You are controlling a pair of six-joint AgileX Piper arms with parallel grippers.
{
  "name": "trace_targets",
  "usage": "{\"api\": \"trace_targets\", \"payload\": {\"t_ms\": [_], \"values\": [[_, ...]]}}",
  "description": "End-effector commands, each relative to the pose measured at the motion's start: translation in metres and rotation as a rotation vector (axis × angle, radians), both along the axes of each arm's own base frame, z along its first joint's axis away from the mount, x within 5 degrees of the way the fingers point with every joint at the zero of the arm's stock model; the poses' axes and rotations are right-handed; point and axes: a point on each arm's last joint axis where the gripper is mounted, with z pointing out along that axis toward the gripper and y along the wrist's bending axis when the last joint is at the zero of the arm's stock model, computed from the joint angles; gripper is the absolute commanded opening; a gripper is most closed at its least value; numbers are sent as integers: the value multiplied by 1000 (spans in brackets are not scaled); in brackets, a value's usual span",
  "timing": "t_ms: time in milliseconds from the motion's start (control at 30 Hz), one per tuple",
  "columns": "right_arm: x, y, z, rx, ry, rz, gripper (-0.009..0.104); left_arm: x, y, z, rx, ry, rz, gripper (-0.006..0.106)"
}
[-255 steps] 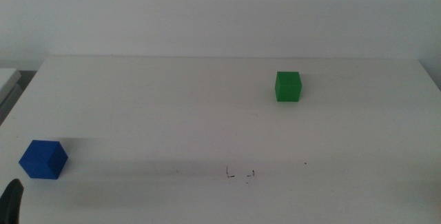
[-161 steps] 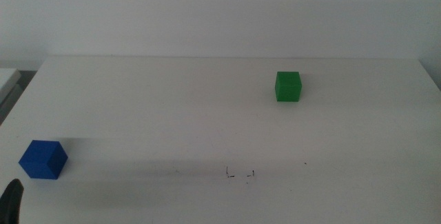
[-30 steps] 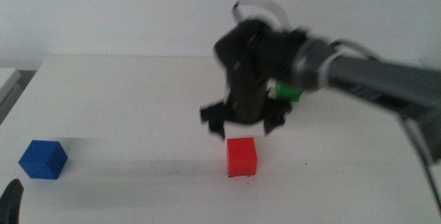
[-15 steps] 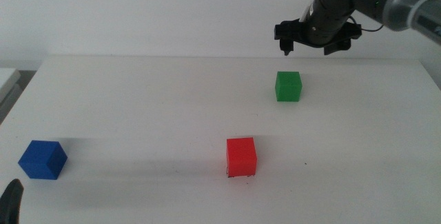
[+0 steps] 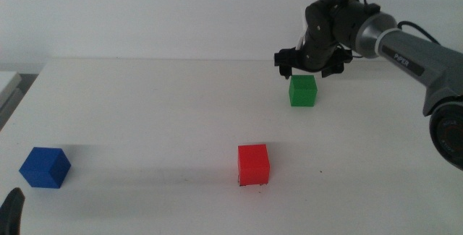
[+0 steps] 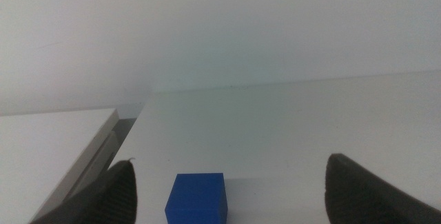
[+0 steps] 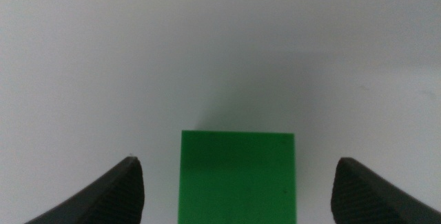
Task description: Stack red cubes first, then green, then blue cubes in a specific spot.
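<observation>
The right pincer (image 5: 309,64) is hovering just above the green cube (image 5: 302,90) at the far right of the white desk (image 5: 145,112), jaws spread wide and holding nothing. The red cube (image 5: 254,164) is sitting at front centre. The left pincer (image 6: 231,182), spread, is waiting near the blue cube (image 5: 45,167).

Green cube (image 7: 237,176) cropped in right wrist view; spot's marks under red cube (image 5: 254,165).

Item count on the table (image 5: 145,105): one red cube (image 5: 254,165), one green cube (image 5: 303,90), one blue cube (image 5: 45,167); three cubes total. Grippers in view: two, namely the right gripper (image 5: 309,67) and the left gripper (image 5: 11,210).
</observation>
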Motion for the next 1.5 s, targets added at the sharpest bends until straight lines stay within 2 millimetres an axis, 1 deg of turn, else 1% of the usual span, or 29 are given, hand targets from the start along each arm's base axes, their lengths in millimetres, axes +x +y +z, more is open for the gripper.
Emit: {"api": "trace_targets", "payload": {"t_ms": [0, 200, 300, 367, 467, 500, 533, 567, 600, 633, 700, 733, 833, 900, 1000, 1100, 1233, 1333, 1467], "values": [[6, -8, -1, -4, -23, -15, 80, 0, 0, 2, -6, -16, 1, 92], [12, -13, -20, -11, -1, -26, 77, 0, 0, 2, -6, -16, 1, 92], [15, -16, -26, -8, -1, -30, 70, 0, 0, 2, -6, -16, 1, 92], [16, -16, -28, -2, -8, -29, 61, 0, 0, 2, -6, -16, 1, 92], [17, -14, -28, 23, -12, -30, 39, 0, 0, 2, -6, -16, 1, 92], [16, -13, -26, 28, -13, -29, 30, 0, 0, 2, -6, -16, 1, 92], [14, -12, -18, 32, -20, -27, 21, 0, 0, 2, -6, -16, 1, 92], [11, -8, -10, 32, -29, -20, 15, 0, 0, 2, -6, -16, 1, 92], [6, -5, 4, 34, -42, -13, 10, 0, 0, 2, -6, -16, 1, 92], [-2, 0, 20, 39, -59, -9, 7, 0, 0, 2, -6, -16, 1, 92], [-24, 8, 50, 46, -94, -4, 9, 0, 0, 2, -6, -16, 1, 92], [-38, 14, 62, 48, -103, 0, 10, 0, 0, 2, -6, -16, 1, 92], [-79, 40, 82, 49, -121, 44, 11, 0, 0, 2, -6, -16, 1, 92], [-101, 58, 87, 46, -115, 75, 11, 0, 0, 2, -6, -16, 1, 92], [-129, 81, 86, 20, -77, 97, 11, 0, 0, 2, -6, -16, 1, 92], [-150, 98, 75, -10, -36, 109, 11, 0, 0, 2, -6, -16, 1, 92], [-172, 112, 59, -5, -9, 138, 11, 0, 0, 2, -6, -16, 1, 92], [-180, 116, 55, -10, -24, 142, 11, 0, 0, 2, -6, -16, 1, 92], [-181, 118, 54, -25, -46, 136, 11, 0, 0, 2, -6, -16, 1, 92]]}}
